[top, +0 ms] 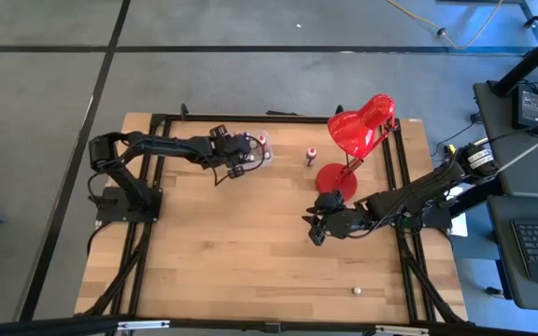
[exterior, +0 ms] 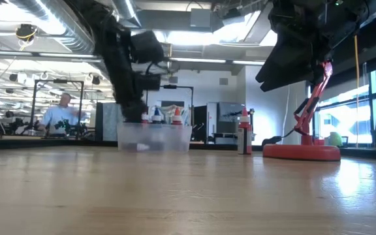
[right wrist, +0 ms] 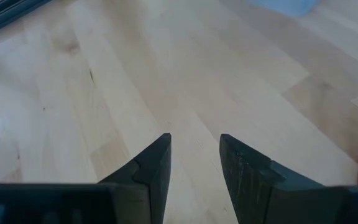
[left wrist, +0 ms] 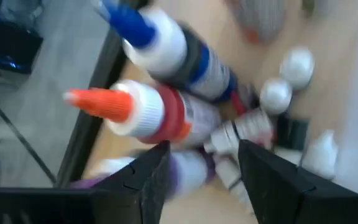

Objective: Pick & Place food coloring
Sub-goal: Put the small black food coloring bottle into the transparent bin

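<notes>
From above, the left gripper (top: 239,161) is seen over the clear box (top: 255,149). In its wrist view, its fingers (left wrist: 151,171) are spread around bottles (left wrist: 185,118); moving off the box comes next. The right gripper (top: 316,229) is parted, empty.

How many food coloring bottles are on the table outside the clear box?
1 for sure: a bottle standing between the clear box and the lamp base. A tiny object near the opposite table edge may be another.
</notes>
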{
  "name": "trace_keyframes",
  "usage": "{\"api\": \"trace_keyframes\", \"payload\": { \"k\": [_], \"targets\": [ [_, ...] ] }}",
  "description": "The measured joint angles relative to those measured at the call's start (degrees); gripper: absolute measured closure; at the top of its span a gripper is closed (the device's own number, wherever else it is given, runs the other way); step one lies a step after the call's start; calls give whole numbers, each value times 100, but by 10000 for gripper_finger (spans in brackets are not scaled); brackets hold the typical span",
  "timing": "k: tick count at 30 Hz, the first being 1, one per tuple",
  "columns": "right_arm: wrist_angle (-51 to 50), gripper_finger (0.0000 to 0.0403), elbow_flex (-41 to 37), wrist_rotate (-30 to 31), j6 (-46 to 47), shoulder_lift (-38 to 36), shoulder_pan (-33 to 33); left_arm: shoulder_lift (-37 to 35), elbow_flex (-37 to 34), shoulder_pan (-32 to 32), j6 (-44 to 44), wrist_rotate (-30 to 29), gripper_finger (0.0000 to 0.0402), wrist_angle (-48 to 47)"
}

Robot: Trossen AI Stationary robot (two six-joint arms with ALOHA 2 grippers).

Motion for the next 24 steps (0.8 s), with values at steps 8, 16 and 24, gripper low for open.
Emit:
{"api": "trace_keyframes", "payload": {
  "k": [8, 16, 24],
  "targets": [
    [83, 263, 138, -372, -676, 0, -2, -948, 521, -574, -154, 633, 212, 220],
    [100, 263, 697, -2263, -2205, -2, 2, -1637, 524, -1475, -1143, 2998, 214, 756],
    [-188, 263, 902, -2871, -2470, -2, 184, -1385, 511, -2893, -2007, 2665, 213, 1369]
  ]
}}
